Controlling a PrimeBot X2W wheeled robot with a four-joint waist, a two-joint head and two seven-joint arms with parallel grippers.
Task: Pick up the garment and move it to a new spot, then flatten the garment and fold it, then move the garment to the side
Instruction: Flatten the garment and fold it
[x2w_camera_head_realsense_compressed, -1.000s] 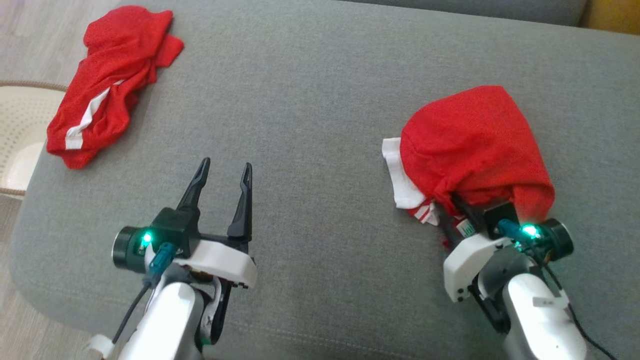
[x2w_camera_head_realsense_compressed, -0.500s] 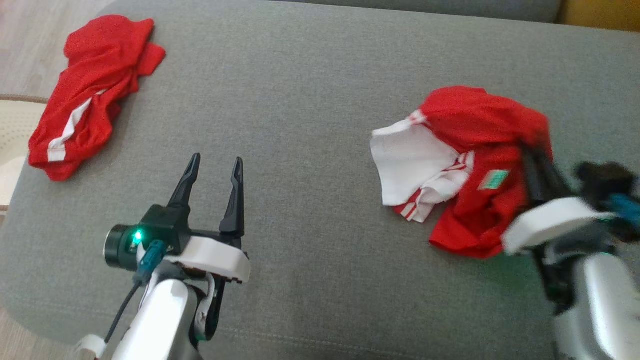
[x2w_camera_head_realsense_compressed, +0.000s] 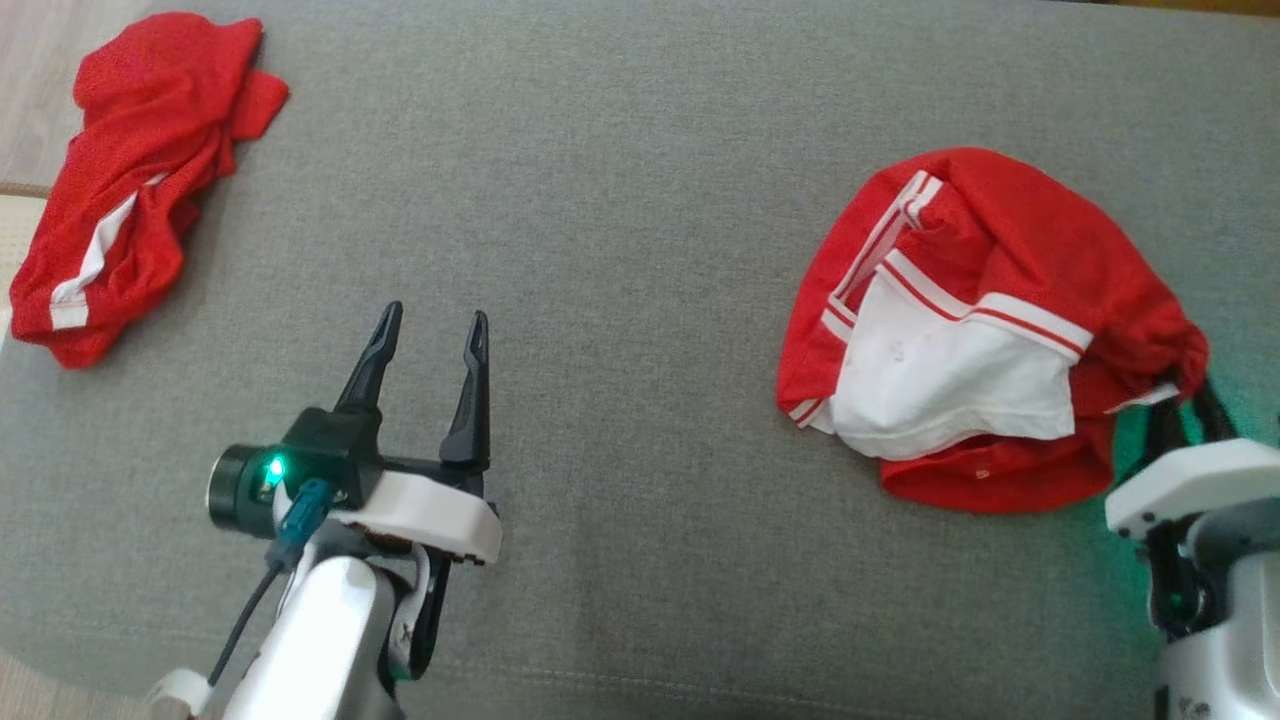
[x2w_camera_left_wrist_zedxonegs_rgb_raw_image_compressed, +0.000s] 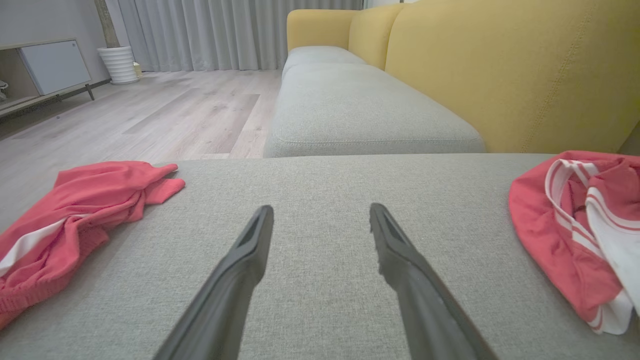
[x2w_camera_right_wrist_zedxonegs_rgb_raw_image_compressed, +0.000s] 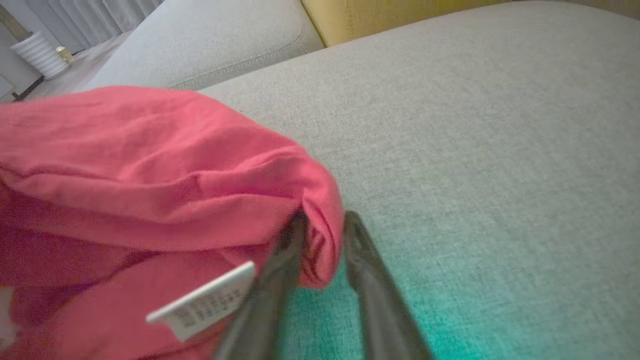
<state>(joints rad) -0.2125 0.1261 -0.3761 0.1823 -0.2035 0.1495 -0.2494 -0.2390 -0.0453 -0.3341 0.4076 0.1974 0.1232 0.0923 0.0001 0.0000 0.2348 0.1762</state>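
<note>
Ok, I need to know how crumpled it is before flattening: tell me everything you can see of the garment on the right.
The right-hand garment is red soft cloth with a white panel and red-and-white striped trim, bunched in a rounded heap on the grey cushion, not flat. A white label shows near its edge. One red fold on its right sits pinched in the right end effector.

Garment (x2w_camera_head_realsense_compressed: 1050, 230) = thin matt red knit cloth w/ a smoother white panel, plus a papery-looking tag (x2w_camera_right_wrist_zedxonegs_rgb_raw_image_compressed: 205, 305). Other red piece (x2w_camera_head_realsense_compressed: 130, 150) looks meshy. Cushion (x2w_camera_head_realsense_compressed: 620, 200): coarse grey weave, matt. Left fingers (x2w_camera_left_wrist_zedxonegs_rgb_raw_image_compressed: 240, 270) matt dark plastic, wrist shell (x2w_camera_head_realsense_compressed: 420, 510) glossy white plastic. Floor (x2w_camera_left_wrist_zedxonegs_rgb_raw_image_compressed: 175, 110) wood-look, low sheen.
</note>
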